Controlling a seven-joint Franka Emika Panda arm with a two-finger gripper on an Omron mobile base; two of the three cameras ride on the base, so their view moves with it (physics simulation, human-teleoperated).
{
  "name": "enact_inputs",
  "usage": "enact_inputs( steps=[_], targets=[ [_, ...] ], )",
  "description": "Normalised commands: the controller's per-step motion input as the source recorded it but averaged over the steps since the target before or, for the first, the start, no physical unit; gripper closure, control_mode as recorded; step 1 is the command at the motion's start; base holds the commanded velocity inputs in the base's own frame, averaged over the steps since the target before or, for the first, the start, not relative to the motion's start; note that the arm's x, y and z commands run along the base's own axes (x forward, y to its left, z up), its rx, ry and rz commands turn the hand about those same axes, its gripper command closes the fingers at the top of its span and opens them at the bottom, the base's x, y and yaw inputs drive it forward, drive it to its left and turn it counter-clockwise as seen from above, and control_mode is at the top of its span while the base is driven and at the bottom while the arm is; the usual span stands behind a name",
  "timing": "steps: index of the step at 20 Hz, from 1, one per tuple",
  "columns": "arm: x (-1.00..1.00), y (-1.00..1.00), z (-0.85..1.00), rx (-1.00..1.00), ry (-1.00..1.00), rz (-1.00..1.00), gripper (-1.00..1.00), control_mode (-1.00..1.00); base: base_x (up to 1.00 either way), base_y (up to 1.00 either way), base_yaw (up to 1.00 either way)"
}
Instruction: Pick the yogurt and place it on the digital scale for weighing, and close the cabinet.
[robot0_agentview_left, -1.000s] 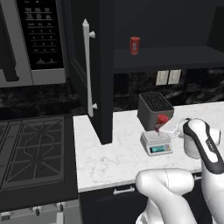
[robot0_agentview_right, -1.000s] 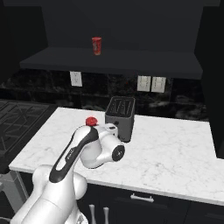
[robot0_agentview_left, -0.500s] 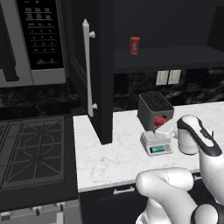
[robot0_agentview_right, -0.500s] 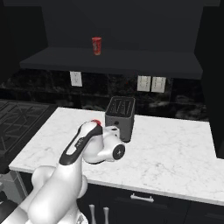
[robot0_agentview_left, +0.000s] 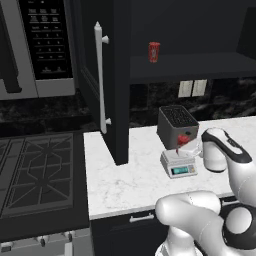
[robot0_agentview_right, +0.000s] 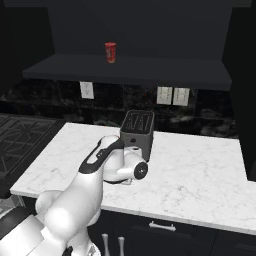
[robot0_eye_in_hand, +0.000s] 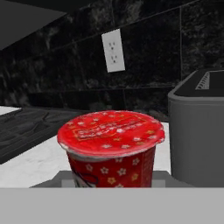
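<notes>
at the far left the cabinet door (robot0_agentview_left: 102, 90) stands swung out over the white surface (robot0_agentview_left: 125, 180), its long silver handle (robot0_agentview_left: 100, 80) facing the room, so the closing half of the job is not yet done. on the shelf inside sits a slim red container (robot0_agentview_left: 154, 51), which is not the cup wanted here.

moving right, the digital scale (robot0_agentview_left: 178, 163) rests on the surface just in front of the black toaster (robot0_agentview_left: 176, 125). the yogurt (robot0_agentview_left: 183, 140) hangs right over the scale's flat top, upright, lid up, its long axis vertical. in the hand view the cup (robot0_eye_in_hand: 111, 151) sits close against the camera with the pale gripper hiding its base; whether it already touches the platform i cannot tell.

further right comes the tool (robot0_agentview_left: 192, 146), reaching in sideways from the arm's side toward the cup. its jaws are closed on the yogurt, gripping it low on the body.

so the relation that matters is straight down: the platform lies directly beneath the cup, and the cup is far smaller than it. i judge that a short lowering and a release would set it down, after which the open door lies well off to the left of the tool.
</notes>
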Motion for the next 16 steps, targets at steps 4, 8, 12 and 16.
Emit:
enact_inputs(
  steps=[4, 8, 12, 16],
  targets=[
    [0.08, -0.01, -0.28, 0.0, 0.0, 0.0, 1.0, -1.0, 0.0, 0.0, 0.0],
    [0.06, 0.0, -0.33, 0.0, 0.0, 0.0, 1.0, -1.0, 0.0, 0.0, 0.0],
    [0.07, 0.0, -0.35, 0.0, 0.0, 0.0, 1.0, -1.0, 0.0, 0.0, 0.0],
    [0.15, 0.0, -0.12, 0.0, 0.0, 0.0, 1.0, -1.0, 0.0, 0.0, 0.0]
  ],
)
